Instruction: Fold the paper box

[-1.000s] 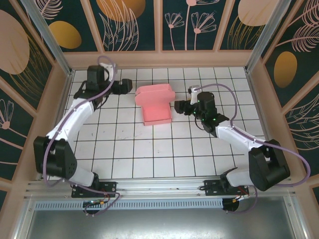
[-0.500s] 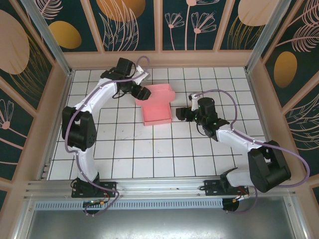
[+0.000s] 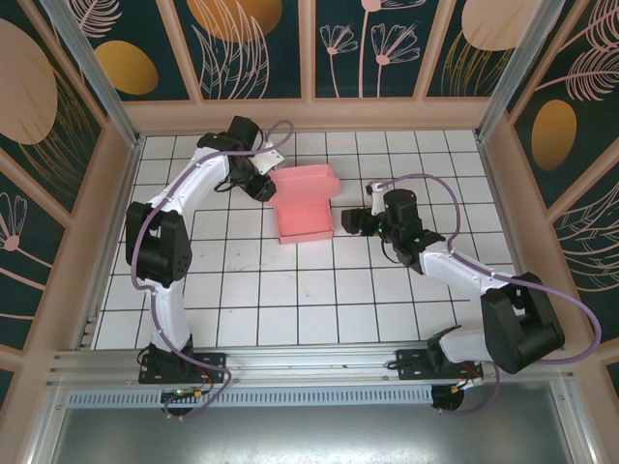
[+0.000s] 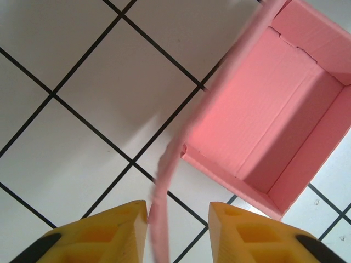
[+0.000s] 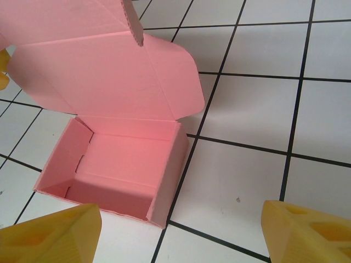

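Around the paper box (image 4: 274, 120) flap, left hand (image 4: 178, 208) half-open.

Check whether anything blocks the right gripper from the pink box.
Nothing visible does. The right gripper stands open beside the salmon-pink thin card box, with only bare white tiled table next to it.

Salmon-pink paper box (image 3: 302, 208), tray formed, lid flap standing open.

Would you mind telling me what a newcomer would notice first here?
The salmon-pink paper box stands out toward the far middle of the white tiled table, tray open and lid raised. The left gripper straddles a thin flap edge, while the right gripper hangs open beside the box.
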Available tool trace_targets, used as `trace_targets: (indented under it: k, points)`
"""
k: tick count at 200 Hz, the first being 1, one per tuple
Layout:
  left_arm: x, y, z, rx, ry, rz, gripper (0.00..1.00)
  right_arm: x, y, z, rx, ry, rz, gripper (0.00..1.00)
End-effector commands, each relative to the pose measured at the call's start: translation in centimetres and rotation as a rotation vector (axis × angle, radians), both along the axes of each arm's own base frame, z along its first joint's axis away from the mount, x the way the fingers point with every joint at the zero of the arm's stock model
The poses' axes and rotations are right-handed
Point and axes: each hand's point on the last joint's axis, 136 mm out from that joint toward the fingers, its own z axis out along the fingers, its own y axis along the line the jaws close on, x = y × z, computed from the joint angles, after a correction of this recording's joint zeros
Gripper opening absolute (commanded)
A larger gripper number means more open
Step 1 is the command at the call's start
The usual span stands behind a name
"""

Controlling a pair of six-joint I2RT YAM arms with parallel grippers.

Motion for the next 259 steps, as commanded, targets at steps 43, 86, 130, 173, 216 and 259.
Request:
trace_targets:
  k: [43, 86, 130, 173, 216, 259]
  points:
    - [0.1, -0.2, 0.7, -0.013, 0.002, -0.023, 0.00, 0.0, 0.0, 0.8, -0.002, -0.018, 0.009, 0.77]
    - [-0.5, -0.3, 0.9, -0.020, 0.000, -0.056, 0.00, 0.3, 0.3, 1.6, 0.000, -0.034, 0.019, 0.77]
    - [-2.6, -1.0, 1.7, -0.080, 0.001, -0.138, 0.00, 1.6, 1.0, 4.3, -0.062, -0.122, 0.094, 0.78]
    - [-4.6, -0.7, 1.7, -0.089, 0.010, -0.191, 0.00, 2.4, 2.2, 5.6, -0.184, -0.194, 0.326, 0.78]
    - [-5.2, -0.6, 1.8, -0.087, 0.019, -0.212, 0.00, 2.8, 4.1, 5.7, -0.273, -0.212, 0.594, 0.81]
    - [-5.2, -0.6, 3.3, -0.100, -0.032, -0.234, 0.00, 5.1, 5.3, 4.5, -0.321, -0.157, 0.680, 0.82]
